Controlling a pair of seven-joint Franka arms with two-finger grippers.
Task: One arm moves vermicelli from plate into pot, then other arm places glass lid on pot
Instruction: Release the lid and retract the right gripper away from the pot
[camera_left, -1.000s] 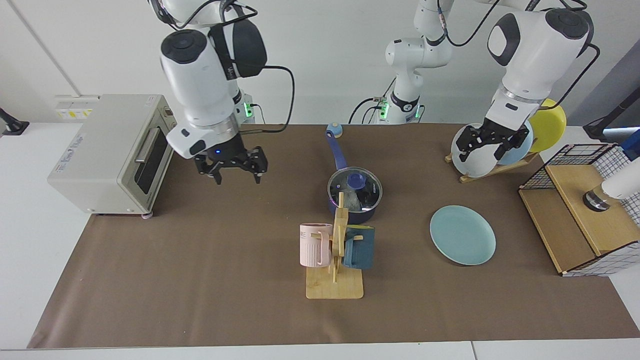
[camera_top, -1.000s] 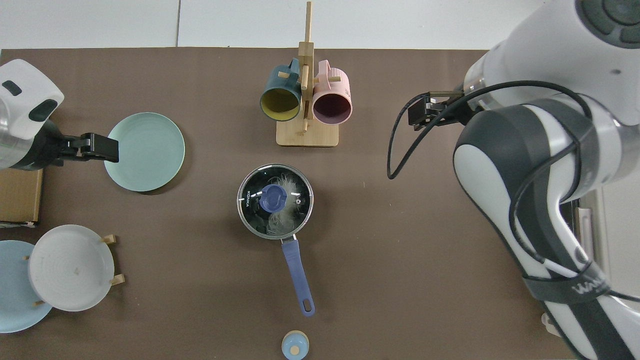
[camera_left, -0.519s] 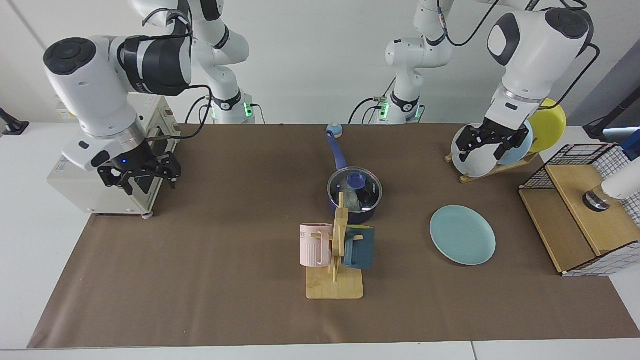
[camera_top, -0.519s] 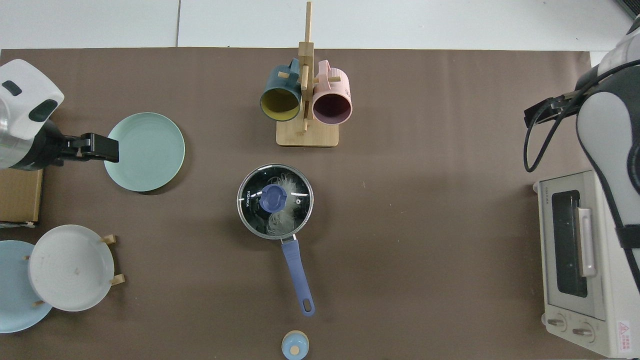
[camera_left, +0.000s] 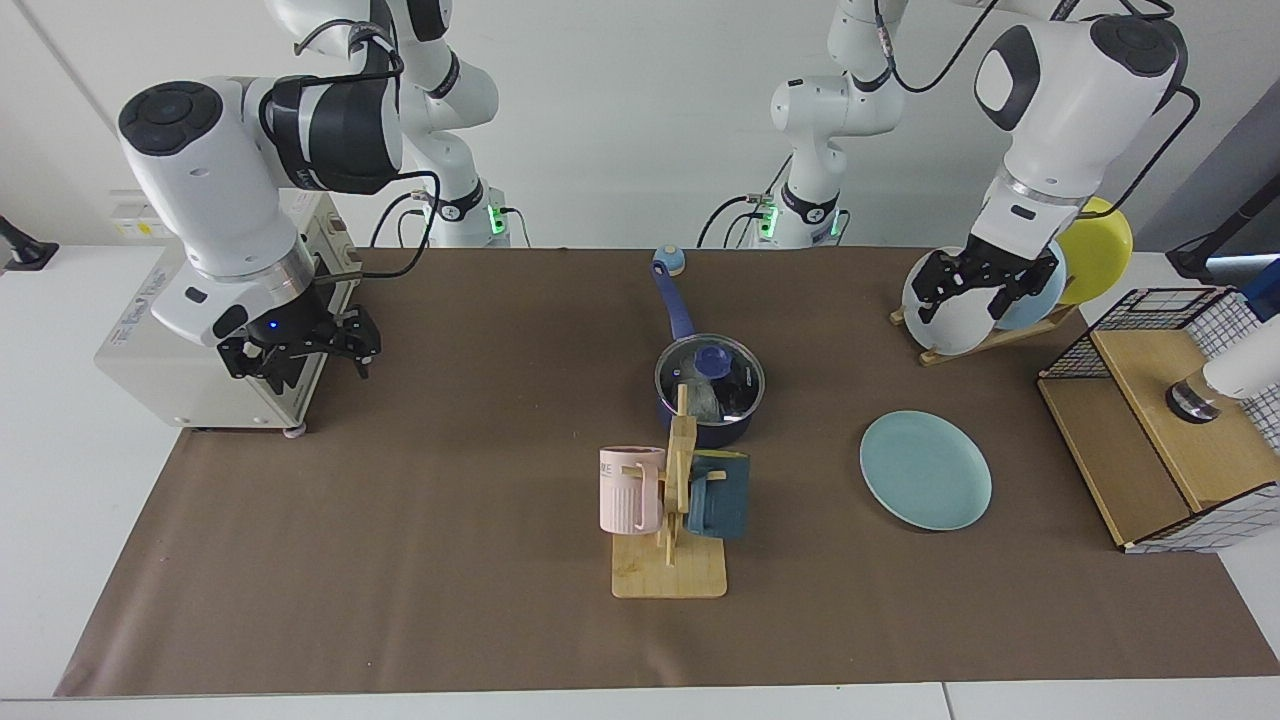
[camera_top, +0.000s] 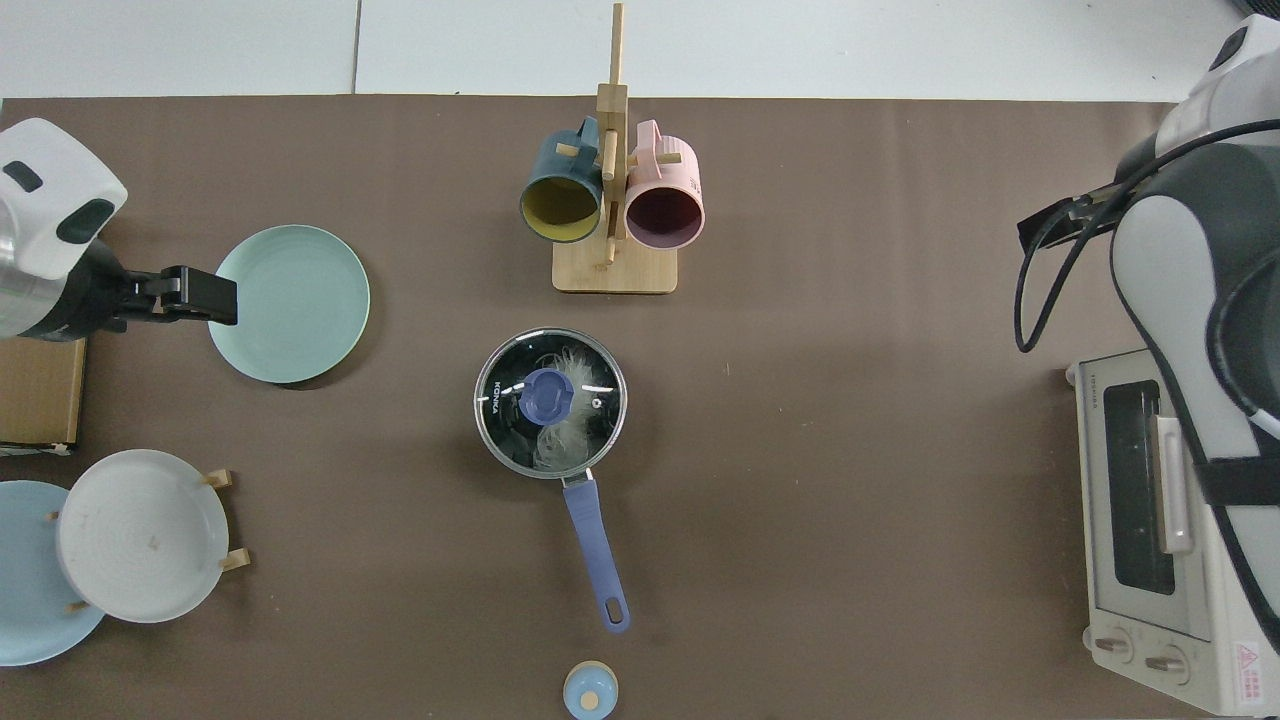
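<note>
The dark navy pot (camera_left: 722, 430) stands mid-table with its long blue handle (camera_top: 592, 545) pointing toward the arm bases. The glass lid (camera_left: 738, 378) with its blue knob (camera_top: 546, 397) sits on the pot. White vermicelli (camera_top: 568, 425) shows through the glass. The pale teal plate (camera_left: 925, 470) (camera_top: 290, 303) lies bare. My left gripper (camera_left: 983, 285) hangs open in front of the plate rack, above and behind the teal plate, holding nothing. My right gripper (camera_left: 300, 355) hangs open beside the toaster oven, far from the pot.
A wooden mug rack (camera_left: 670, 570) with a pink mug (camera_left: 630, 490) and a dark blue mug (camera_left: 720, 497) stands just in front of the pot. A toaster oven (camera_left: 215, 310), a plate rack (camera_left: 960, 320), a wire-sided wooden box (camera_left: 1160, 420) and a small blue knob (camera_left: 668, 262) ring the table.
My right arm has swung from over the middle of the table out to the toaster oven, then edged slightly back. The left arm, pot, lid and plate have not moved.
</note>
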